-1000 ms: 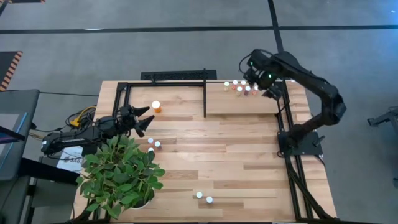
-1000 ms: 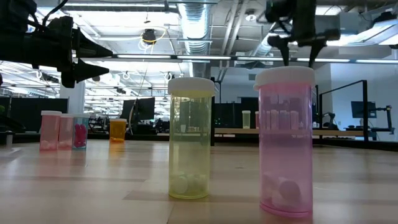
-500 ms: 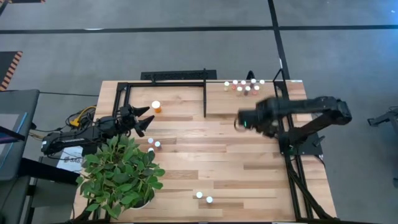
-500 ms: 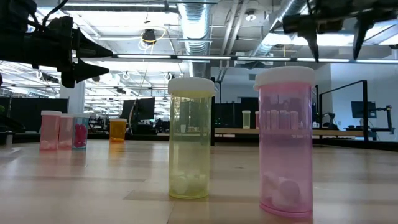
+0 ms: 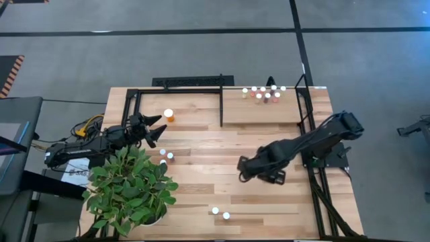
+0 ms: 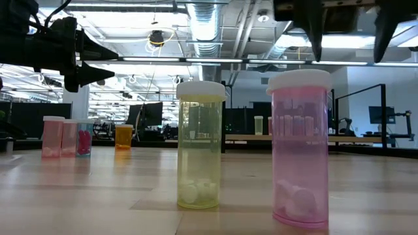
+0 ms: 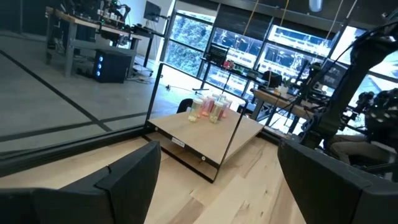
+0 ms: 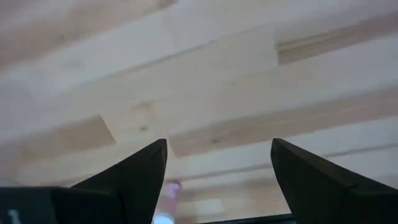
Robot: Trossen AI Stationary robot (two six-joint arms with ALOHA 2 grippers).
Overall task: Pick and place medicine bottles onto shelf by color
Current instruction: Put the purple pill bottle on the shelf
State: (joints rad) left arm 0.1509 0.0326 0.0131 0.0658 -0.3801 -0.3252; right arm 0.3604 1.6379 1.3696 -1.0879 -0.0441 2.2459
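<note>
My right gripper [image 5: 243, 167] hangs open and empty over the bare middle of the tabletop; in the low view [image 6: 346, 36] its fingers stand above a pink vial [image 6: 299, 147]. A yellow-green vial [image 6: 199, 145] stands beside it. These two stand near the table's near edge [image 5: 220, 213]. One vial [image 8: 166, 202] shows past the right fingers. Several vials [image 5: 263, 94] stand on the shelf board [image 5: 262, 113] at the far right. A larger orange bottle [image 5: 168, 115] stands at the far left. My left gripper [image 5: 158, 129] waits open beside it.
A potted plant [image 5: 131, 185] fills the near left corner. Three vials [image 5: 165, 158] stand beside its leaves. Black frame bars [image 5: 221, 104] edge the shelf, and one runs down the table's right side [image 5: 310, 141]. Bare tabletop lies between the right gripper and the near vials.
My right gripper has left the vials on the shelf at the far right and swung toward the table's near edge and left, coming lower over the middle of the tabletop. It carries nothing. The vials on the shelf stand as before.
</note>
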